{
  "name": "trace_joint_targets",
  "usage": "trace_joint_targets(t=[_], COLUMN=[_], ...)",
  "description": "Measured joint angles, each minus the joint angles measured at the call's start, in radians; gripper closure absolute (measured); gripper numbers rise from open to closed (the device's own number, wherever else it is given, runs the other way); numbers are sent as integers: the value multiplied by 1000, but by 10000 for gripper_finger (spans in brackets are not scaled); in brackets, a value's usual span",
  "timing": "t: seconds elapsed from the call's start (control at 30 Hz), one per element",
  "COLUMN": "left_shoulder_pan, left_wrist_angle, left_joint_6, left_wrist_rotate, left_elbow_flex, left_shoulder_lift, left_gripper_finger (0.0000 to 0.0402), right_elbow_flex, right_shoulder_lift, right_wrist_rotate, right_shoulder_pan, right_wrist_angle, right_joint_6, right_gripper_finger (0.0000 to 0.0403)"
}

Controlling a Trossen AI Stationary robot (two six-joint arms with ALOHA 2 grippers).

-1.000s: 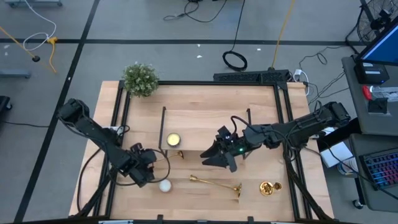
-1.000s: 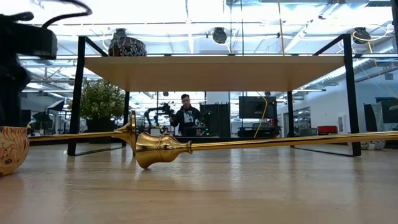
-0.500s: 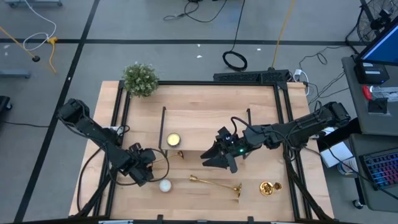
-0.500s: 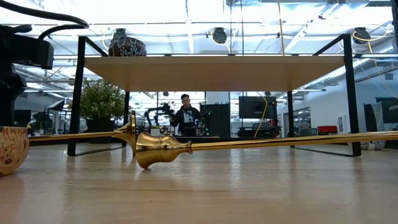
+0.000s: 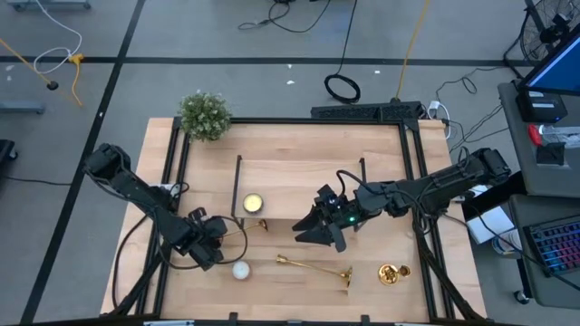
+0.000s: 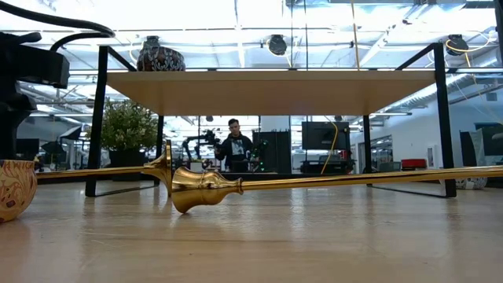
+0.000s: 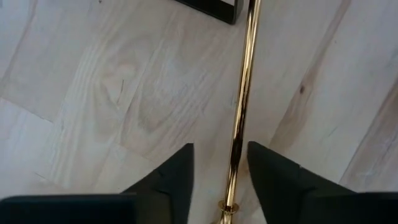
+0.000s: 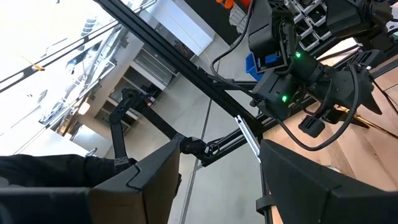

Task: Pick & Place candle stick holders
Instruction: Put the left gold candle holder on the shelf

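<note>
Straddling a candlestick stem [image 7: 241, 106] just beside the shelf [image 5: 299, 195], my left gripper [image 7: 219, 163] isn't pinching yet; all candlesticks remain unplaced.

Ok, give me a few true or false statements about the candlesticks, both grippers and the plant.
1. A gold candlestick lies on its side on the table. True.
2. The left gripper straddles a candlestick stem. True.
3. The right gripper holds a candlestick. False: it is open and empty.
4. The plant stands between the two grippers. False: it stands at a far corner, on the left arm's side.
</note>
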Motion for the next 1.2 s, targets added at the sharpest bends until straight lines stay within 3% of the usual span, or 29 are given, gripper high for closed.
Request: trace_joint_targets(t=[0.3,0.4,0.93,1.2], left_shoulder_pan=[0,-1,22,25], left_wrist_angle=[1,3,15,161], left_joint_6=[3,4,21,16], left_wrist_rotate=[21,20,49,118], left_elbow_flex=[0,2,-28,-95], left_shoulder_lift=[0,-2,1,-3], left_gripper_finger=[379,393,253,249], right_elbow_flex=[0,0,0,0], right_shoulder_lift=[0,0,0,0], right_wrist_rotate=[0,0,0,0], right_shoulder_pan=[0,0,3,3], right_wrist_angle=[0,0,-5,-8], right_joint_6=[0,0,-2,0], right_gripper_finger=[184,184,184,184])
